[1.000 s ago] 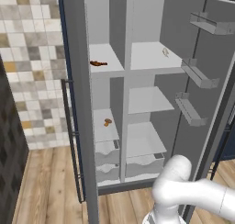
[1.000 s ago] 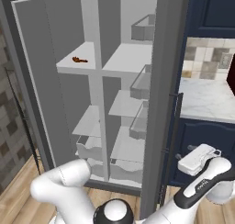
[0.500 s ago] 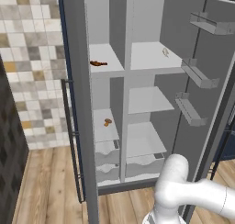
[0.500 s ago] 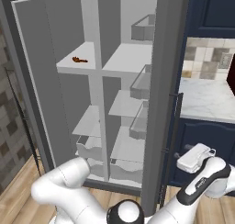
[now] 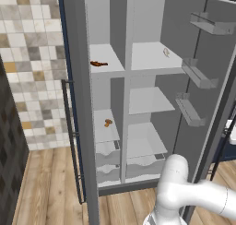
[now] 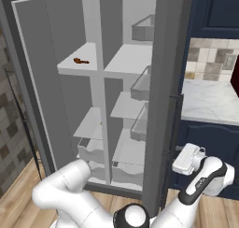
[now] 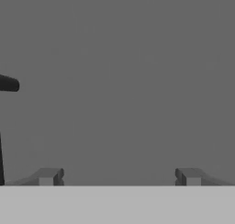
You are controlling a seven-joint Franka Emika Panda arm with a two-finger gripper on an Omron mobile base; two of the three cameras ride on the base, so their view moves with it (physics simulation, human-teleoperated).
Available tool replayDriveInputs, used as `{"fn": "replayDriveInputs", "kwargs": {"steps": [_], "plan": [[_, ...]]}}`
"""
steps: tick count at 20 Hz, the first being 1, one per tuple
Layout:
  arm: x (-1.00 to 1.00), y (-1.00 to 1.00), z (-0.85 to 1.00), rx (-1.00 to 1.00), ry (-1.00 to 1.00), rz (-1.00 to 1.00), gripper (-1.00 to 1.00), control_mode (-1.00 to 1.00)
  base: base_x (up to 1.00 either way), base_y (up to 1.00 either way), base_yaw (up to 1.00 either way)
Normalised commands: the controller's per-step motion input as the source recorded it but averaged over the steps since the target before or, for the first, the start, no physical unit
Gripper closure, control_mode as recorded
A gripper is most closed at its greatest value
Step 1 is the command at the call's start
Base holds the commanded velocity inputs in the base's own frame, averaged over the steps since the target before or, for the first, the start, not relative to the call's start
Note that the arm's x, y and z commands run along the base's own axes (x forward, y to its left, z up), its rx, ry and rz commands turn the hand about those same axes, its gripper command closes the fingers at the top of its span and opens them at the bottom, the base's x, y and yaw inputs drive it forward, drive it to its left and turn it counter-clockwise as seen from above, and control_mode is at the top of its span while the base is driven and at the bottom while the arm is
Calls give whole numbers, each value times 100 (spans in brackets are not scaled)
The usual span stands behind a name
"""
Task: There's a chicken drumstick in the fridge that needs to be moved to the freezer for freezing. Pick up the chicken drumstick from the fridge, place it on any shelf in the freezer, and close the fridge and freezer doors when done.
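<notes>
We are facing the fridge door (image 6: 165,82) with our tool (image 7: 119,177) spread wide and empty. The chicken drumstick (image 5: 98,63) is lying on the freezer shelf (image 5: 103,58), so next we are judging both doors need closing.

The white arm bends low and reaches round to the right. Its tool (image 7: 118,176) is wide open, with nothing between the two fingertips (image 7: 47,176).

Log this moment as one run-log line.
small dark reddish-brown chicken drumstick: on narrow compartment's upper shelf | gripper: open, empty, facing grey door panel | both doors open
</notes>
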Motion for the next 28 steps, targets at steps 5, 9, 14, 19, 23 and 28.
{"fn": "replayDriveInputs", "kwargs": {"steps": [5,9,14,19,23,28], "plan": [[0,80,-1,0,-4,7,-100,-100,0,0,0],[-1,100,-1,0,-9,-2,-100,-100,0,0,0],[0,100,-1,0,-12,-18,-100,-100,0,0,0],[9,100,0,0,-4,-24,-100,-100,0,0,0],[36,100,0,0,0,-19,-100,-100,0,0,0],[51,90,0,0,3,-14,-100,-100,0,0,0]]}}
